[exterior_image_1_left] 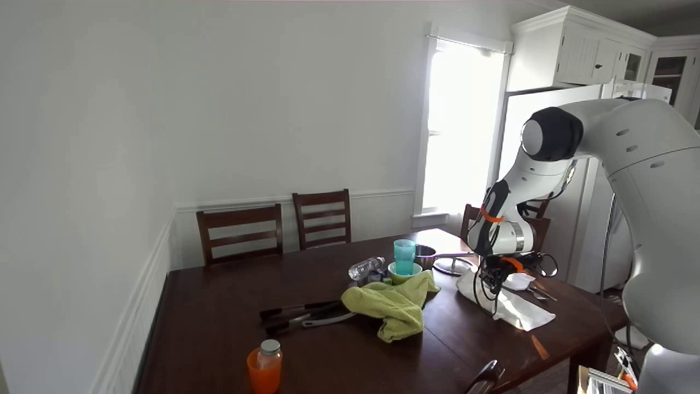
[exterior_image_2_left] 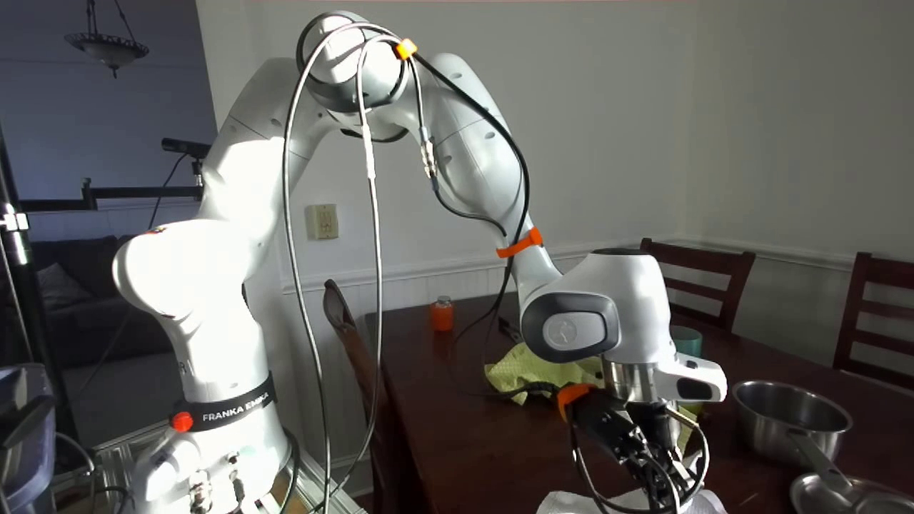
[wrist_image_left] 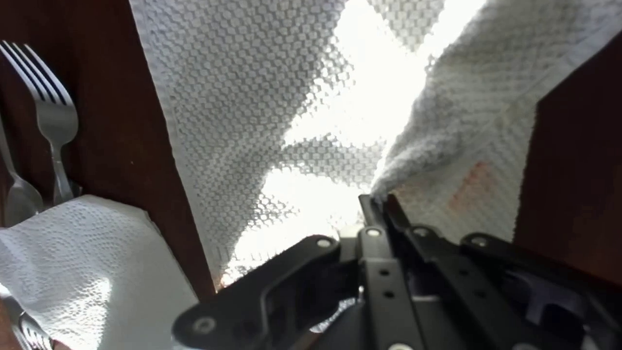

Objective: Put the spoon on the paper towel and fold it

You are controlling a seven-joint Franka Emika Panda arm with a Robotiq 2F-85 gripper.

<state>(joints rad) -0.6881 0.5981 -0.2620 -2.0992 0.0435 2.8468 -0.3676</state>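
The white textured paper towel (wrist_image_left: 233, 97) lies on the dark table in the wrist view, with bright sun patches and a reddish stain at the right. It also shows in both exterior views (exterior_image_1_left: 522, 312) (exterior_image_2_left: 564, 504). My gripper (wrist_image_left: 380, 198) is shut on a pinched, raised fold of the towel. In the exterior views the gripper (exterior_image_1_left: 493, 284) (exterior_image_2_left: 668, 482) is low over the towel, its fingertips hard to see. A spoon (wrist_image_left: 23, 200) lies at the left edge of the wrist view beside a fork (wrist_image_left: 57, 121). No spoon shows on the towel's visible part.
A smaller white folded napkin (wrist_image_left: 97, 272) partly covers cutlery left of the towel. A steel pot (exterior_image_2_left: 785, 421), a lid (exterior_image_1_left: 454, 266), a teal cup (exterior_image_1_left: 404, 257) in a bowl, a bottle (exterior_image_1_left: 366, 268), a green cloth (exterior_image_1_left: 391, 309) and an orange cup (exterior_image_1_left: 265, 375) stand around the table.
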